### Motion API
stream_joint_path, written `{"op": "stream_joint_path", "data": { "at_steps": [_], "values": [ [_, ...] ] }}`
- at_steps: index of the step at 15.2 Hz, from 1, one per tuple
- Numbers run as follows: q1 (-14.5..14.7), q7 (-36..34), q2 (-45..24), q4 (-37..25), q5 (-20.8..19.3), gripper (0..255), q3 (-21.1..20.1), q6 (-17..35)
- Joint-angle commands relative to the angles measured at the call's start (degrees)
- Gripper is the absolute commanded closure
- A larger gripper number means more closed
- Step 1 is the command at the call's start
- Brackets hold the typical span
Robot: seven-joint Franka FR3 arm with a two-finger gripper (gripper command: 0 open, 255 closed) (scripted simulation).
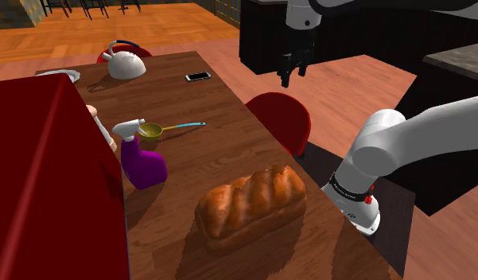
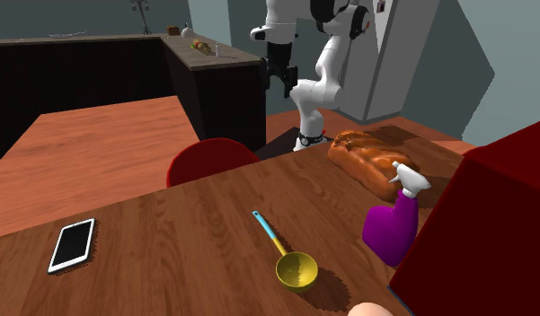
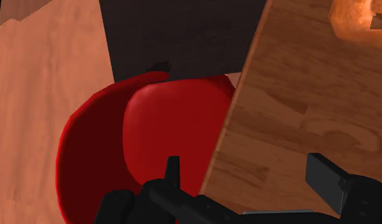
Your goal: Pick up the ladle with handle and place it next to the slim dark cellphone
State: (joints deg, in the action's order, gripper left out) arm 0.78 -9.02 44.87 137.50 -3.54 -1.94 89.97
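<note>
Pincer [image 1: 291, 76] spread and empty above red chair [image 1: 281, 119], ladle [image 1: 153, 130] on table [image 1: 229, 151], well apart from cellphone [image 1: 198, 76]

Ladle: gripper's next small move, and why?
Probably swing across over the table toward the ladle. The open gripper hangs high above the red chair, off the table edge, while the ladle lies beside the purple spray bottle.
</note>
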Motion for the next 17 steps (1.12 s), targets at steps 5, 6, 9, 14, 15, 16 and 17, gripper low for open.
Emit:
{"op": "stream_joint_path", "data": {
  "at_steps": [5, 6, 9, 14, 15, 16, 17],
  "values": [
    [1.9, 5.2, -7.1, -0.8, -1.0, 0, 0.8, 7.6],
    [2.4, 6.4, -9.0, -1.2, -1.2, 0, 0.9, 9.4],
    [3.8, 10.2, -14.6, -2.8, -1.7, 0, 1.2, 14.5],
    [6.0, 16.2, -24.1, -6.5, -2.2, 0, 1.2, 21.9],
    [6.4, 17.4, -26.0, -7.4, -2.2, 0, 1.1, 23.2],
    [6.8, 18.5, -27.9, -8.4, -2.3, 0, 1.0, 24.5],
    [7.2, 19.7, -29.7, -9.4, -2.4, 0, 0.9, 25.7]
  ]
}}
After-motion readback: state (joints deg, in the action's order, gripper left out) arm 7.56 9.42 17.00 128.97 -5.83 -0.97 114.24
